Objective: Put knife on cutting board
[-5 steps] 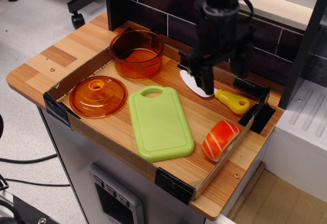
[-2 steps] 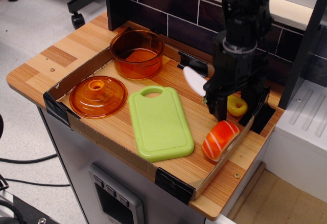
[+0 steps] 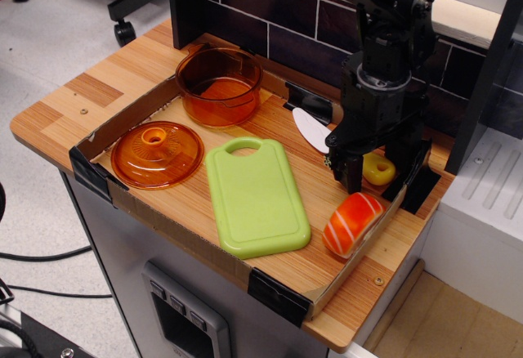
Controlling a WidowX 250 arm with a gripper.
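The knife has a white blade (image 3: 309,128) and a yellow handle (image 3: 378,168). It lies on the wood tray floor at the back right, right of the light green cutting board (image 3: 256,199). My black gripper (image 3: 374,173) is down over the knife's handle, one finger on each side of it. The jaws look spread clearly wider than the handle, and I see no lift. Part of the handle is hidden behind the fingers. The board lies flat in the middle of the tray with nothing on it.
An orange-and-white toy salmon piece (image 3: 352,223) lies just in front of the gripper. An orange round lid (image 3: 157,154) lies left of the board, an orange pot (image 3: 218,85) behind it. The tray's cardboard rim (image 3: 122,199) and a dark tiled back wall (image 3: 270,23) border the area.
The gripper moved right from over the blade to the handle and came down around it. The blade shifted and turned slightly right. In the last half second the gripper sank a little lower.
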